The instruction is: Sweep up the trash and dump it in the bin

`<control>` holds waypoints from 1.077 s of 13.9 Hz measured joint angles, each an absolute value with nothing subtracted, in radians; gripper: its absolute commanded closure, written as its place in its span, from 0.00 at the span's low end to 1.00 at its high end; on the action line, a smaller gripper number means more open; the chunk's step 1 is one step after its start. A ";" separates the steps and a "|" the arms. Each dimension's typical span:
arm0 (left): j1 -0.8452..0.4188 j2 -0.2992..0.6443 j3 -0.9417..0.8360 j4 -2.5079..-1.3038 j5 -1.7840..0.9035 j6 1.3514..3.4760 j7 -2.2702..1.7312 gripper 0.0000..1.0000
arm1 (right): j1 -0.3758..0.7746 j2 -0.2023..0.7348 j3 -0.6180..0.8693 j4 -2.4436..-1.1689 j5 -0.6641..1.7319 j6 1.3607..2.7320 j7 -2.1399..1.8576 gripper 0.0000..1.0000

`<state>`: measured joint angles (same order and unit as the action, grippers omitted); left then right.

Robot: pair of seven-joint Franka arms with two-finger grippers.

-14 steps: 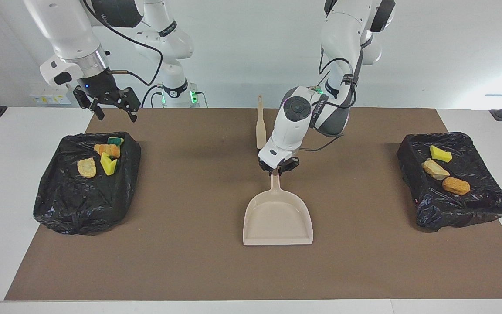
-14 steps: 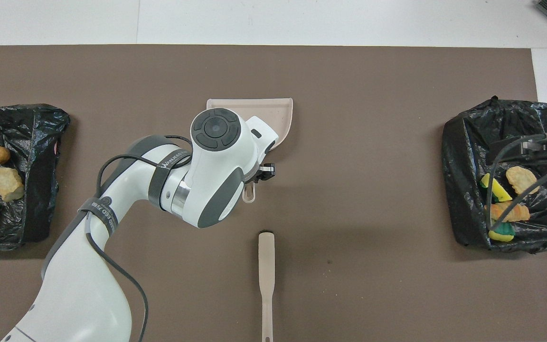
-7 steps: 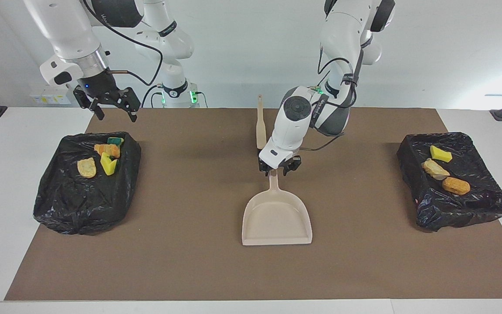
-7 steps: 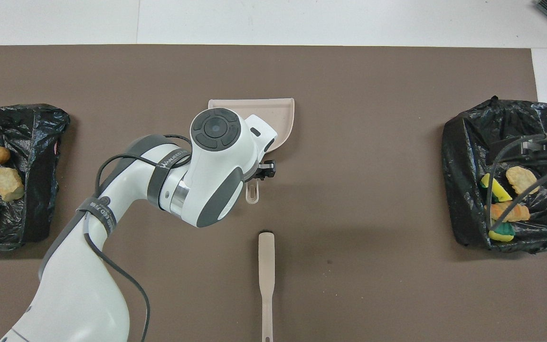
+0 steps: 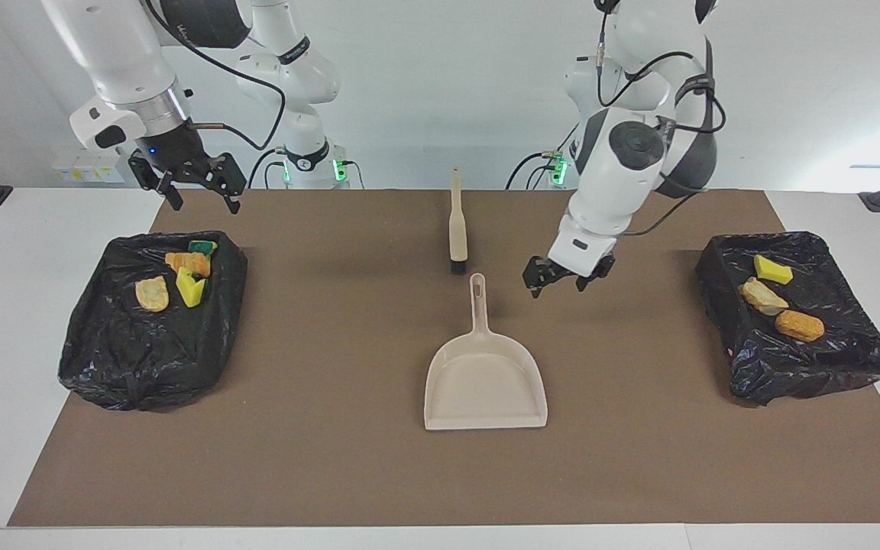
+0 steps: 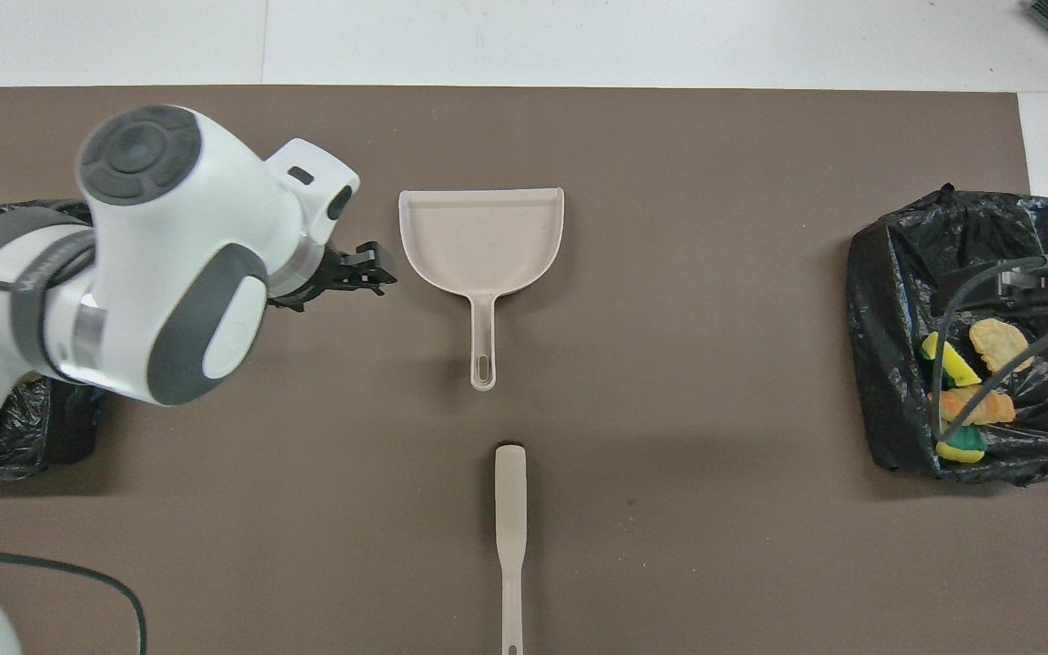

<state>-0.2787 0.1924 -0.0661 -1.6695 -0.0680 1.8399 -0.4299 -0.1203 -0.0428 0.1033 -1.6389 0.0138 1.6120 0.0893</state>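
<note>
Beige plastic dustpan now lies flat and empty at mid-tabletop, handle toward the robots, released by the left pincer, which a second ago was clamped on that handle. I note that the left pincer has since let go, lifted clear and swung toward the left arm's end; it now hangs with fingers apart over bare brown mat, between the dustpan and the black-lined bin at that end. The brush lies just nearer the robots than the dustpan handle, not touching it. The right pincer waits high above the other lined bin, fingers spread, holding nothing. All the trash I can find is already binned: three pieces at the left arm's end, four at the right arm's. No scrap shows on the mat. My judgement: sweeping and dumping are finished, and setting the pan down closes the job; only retreat remains.
</note>
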 measured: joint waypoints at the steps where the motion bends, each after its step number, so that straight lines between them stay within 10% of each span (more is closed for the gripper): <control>1: -0.241 0.174 -0.065 -1.670 -0.068 1.801 -0.370 0.04 | -0.120 -0.043 0.103 -1.639 0.014 1.612 0.089 0.00; 15: -0.046 0.051 -0.064 -1.680 -0.022 1.688 -0.143 0.00 | -0.120 -0.024 0.101 -1.587 0.012 1.528 0.089 0.00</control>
<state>-0.0463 0.0505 -0.0641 -1.6799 -0.0216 1.6882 -0.1429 -0.1204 -0.0243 0.1006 -1.5869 0.0121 1.5280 0.0893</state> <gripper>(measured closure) 0.000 0.000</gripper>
